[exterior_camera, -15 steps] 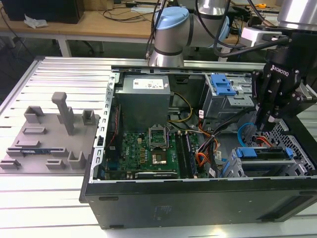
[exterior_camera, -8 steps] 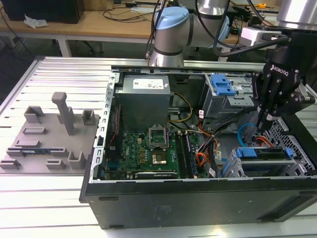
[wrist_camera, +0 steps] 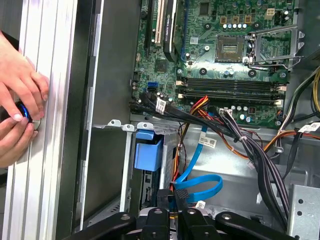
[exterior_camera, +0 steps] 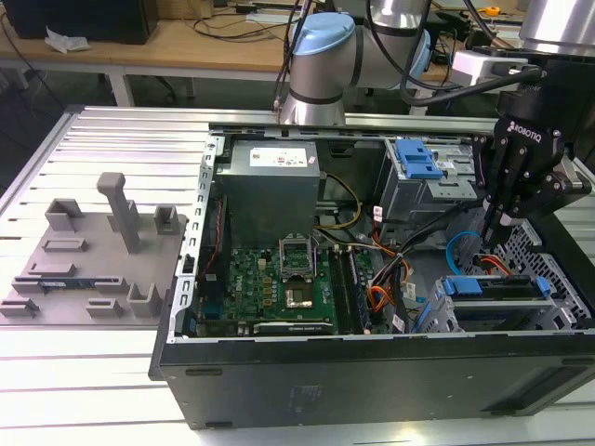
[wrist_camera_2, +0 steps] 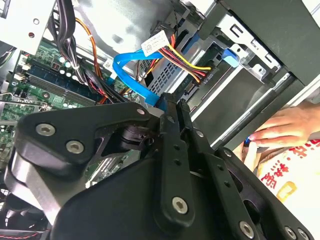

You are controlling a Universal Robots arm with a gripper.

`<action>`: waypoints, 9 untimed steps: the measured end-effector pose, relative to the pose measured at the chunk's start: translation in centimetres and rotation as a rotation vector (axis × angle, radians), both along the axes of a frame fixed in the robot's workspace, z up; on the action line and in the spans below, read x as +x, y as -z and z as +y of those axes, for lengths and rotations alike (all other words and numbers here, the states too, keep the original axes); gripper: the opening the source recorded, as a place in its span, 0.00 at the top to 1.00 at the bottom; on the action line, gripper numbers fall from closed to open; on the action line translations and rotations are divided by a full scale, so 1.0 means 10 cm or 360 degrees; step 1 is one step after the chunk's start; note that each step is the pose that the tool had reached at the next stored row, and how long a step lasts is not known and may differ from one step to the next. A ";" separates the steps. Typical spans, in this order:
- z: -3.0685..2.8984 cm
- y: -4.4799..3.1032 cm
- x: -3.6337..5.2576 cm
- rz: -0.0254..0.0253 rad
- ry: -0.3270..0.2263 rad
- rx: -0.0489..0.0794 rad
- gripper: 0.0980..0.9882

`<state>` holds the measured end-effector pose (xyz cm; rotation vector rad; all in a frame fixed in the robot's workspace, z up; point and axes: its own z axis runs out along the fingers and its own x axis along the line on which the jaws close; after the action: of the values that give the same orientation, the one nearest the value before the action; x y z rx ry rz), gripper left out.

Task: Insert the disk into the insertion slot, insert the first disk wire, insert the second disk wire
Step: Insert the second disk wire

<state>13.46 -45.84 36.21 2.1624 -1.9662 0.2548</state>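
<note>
the black two-finger end effector sits pressed together, pinching the thin light-blue flat cable at centre frame, beside the grey perforated sheet-metal drive cage at right. risk: the pinched connector may slip or meet its socket crooked; a person's hand rests near.

One light-blue cable, one motherboard, two human hands.

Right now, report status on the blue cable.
Gripper shut on the second disk wire, beside the insertion slot. First disk wire already at the disk. A person's hand rests alongside the case.
</note>
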 end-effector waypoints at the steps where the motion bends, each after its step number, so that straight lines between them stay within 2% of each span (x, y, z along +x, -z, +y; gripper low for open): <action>1: 0.000 0.000 0.000 -0.00005 0.0000 0.0000 0.93; 3: 0.000 0.000 -0.001 -0.00088 0.0002 0.0003 0.93; 6: 0.000 0.000 0.000 -0.00282 0.0011 0.0026 0.93; 8: 0.001 0.001 0.001 -0.00321 0.0032 0.0029 0.93; 9: 0.000 0.000 0.000 -0.00324 0.0085 0.0028 0.93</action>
<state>13.46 -45.83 36.21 2.1225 -2.0414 0.2530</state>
